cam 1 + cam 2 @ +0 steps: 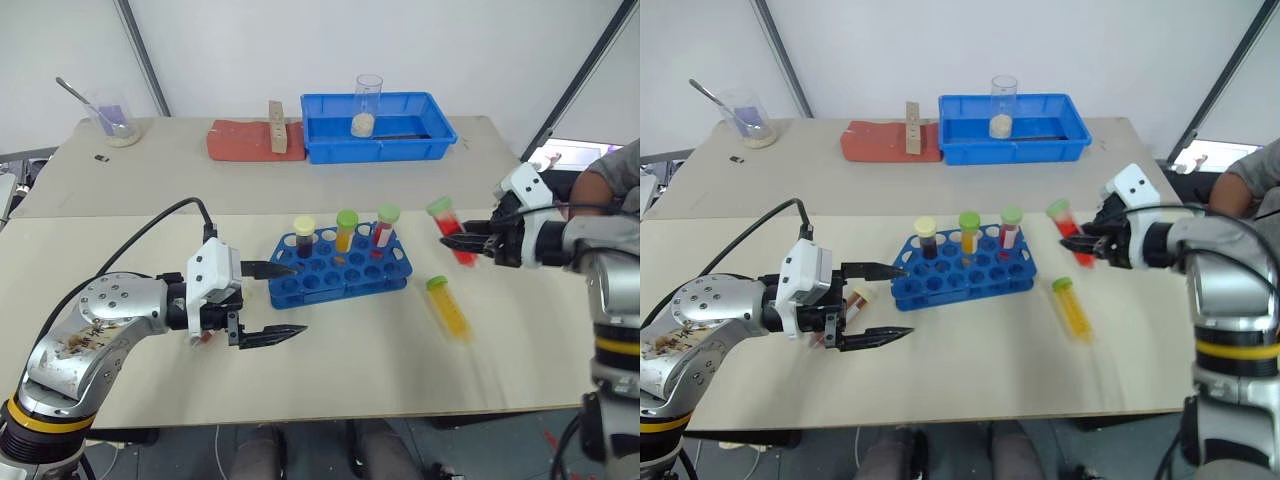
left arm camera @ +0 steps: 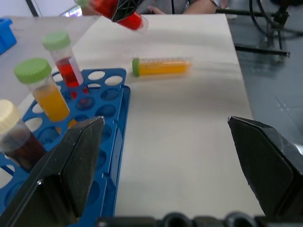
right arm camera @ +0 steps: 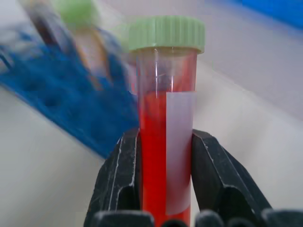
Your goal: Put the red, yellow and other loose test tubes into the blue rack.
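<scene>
Right gripper [image 1: 462,240] pinches the red tube [image 1: 450,231] mid-body for racking in the blue rack [image 1: 340,268]; left gripper [image 1: 285,300] waits spread beside it.

Bright, even, diffuse light throughout; no single source visible. Soft, faint shadows only: a thin one under the rack [image 1: 340,268], another below the left gripper [image 1: 284,300] on the table [image 1: 330,370]. No strong glare; mild sheen on the tray [image 1: 380,127] rim and on the metal arm shell. Sharp across most of both eye views, with motion blur on the held red tube [image 1: 452,232] and the lying yellow tube [image 1: 448,308]. Slight bending of straight lines toward the eye views' edges. In the right wrist view, crisp red tube and fingers [image 3: 118,184], rack behind heavily smeared. In the left wrist view, sharp rack, yellow tube blurred, near fingers [image 2: 71,170] soft.
</scene>
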